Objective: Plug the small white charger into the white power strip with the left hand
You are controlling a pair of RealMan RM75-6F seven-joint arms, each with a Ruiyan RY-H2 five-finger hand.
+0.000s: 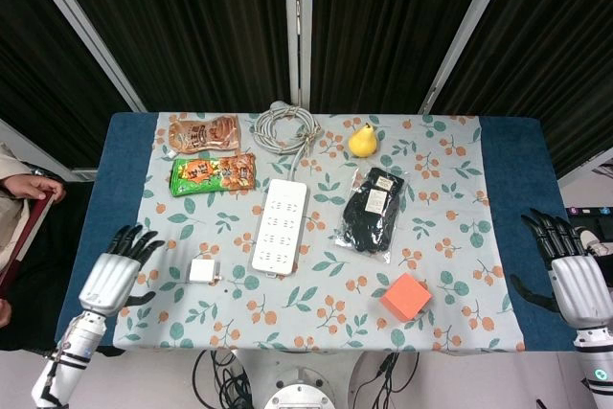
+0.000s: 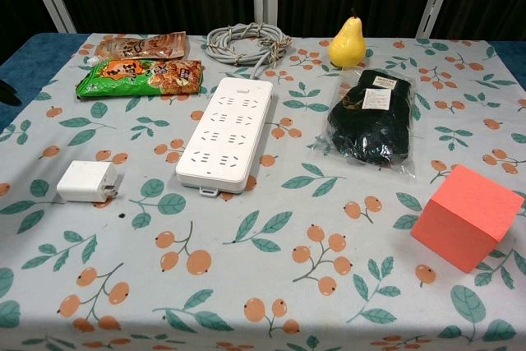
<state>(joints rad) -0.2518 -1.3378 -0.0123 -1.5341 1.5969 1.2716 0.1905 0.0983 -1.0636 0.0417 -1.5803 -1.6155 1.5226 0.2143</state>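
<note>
the small white plastic charger (image 2: 85, 181) lies flat on the floral-cloth table (image 1: 460, 227), just left of the long white power strip (image 2: 227, 133) and apart from it, its prongs facing the strip. nothing is plugged in, so the task looks barely begun. the left hand (image 1: 113, 273) hovers over the table's left edge near the charger, fingers spread and holding nothing, probably poised for a reach and grasp. the right hand (image 1: 573, 275) sits off the right edge, fingers apart and empty, out of the way since the job belongs to the left. the strip lies lengthwise with sockets facing up, its grey coiled cable (image 1: 285, 128) behind it, so the charger must be lifted and turned prongs-down.
</note>
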